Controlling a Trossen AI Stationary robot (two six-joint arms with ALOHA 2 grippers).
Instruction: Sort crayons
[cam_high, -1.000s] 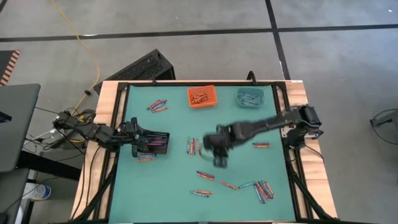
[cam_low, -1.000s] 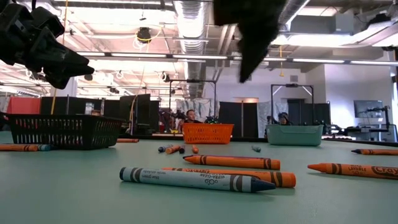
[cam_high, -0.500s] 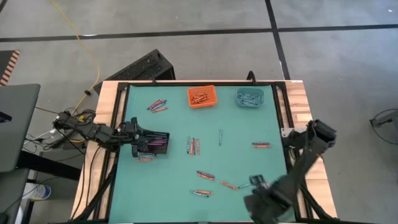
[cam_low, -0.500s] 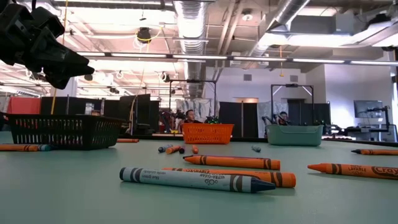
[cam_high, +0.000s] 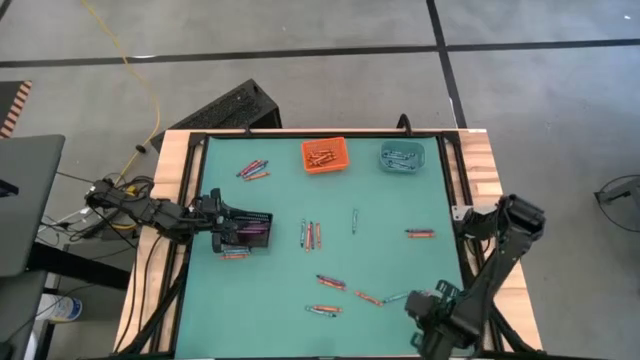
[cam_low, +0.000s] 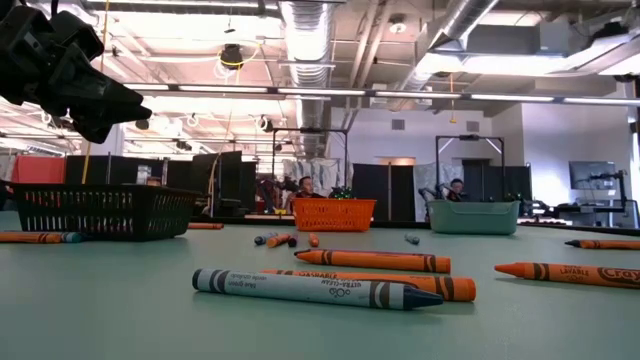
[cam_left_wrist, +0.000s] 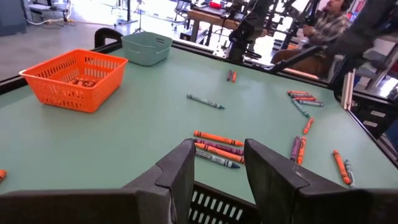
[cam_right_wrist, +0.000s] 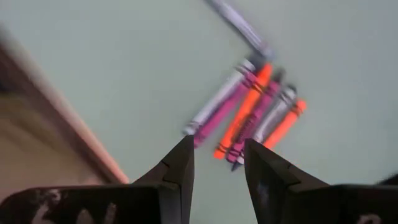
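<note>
While the right end effector (cam_high: 432, 322) is hovering with parted, empty fingers at the near right corner of the surface (cam_high: 280, 290), its wrist camera is looking down on a tight cluster of purple and orange crayons (cam_right_wrist: 249, 115) lying just ahead of the fingertips. This looks like the approach step of a pick: the next move calls for lining up on one stick, coming down and closing on it alone without dragging its neighbours. More crayons (cam_high: 330, 283) are lying scattered across the middle of the surface. At the left edge the left end effector (cam_high: 222, 222) is waiting over the black bin (cam_high: 250, 232), fingers apart and holding nothing. At the far edge the orange bin (cam_high: 324, 155) and teal bin (cam_high: 402, 156) are standing, each already holding some crayons.
</note>
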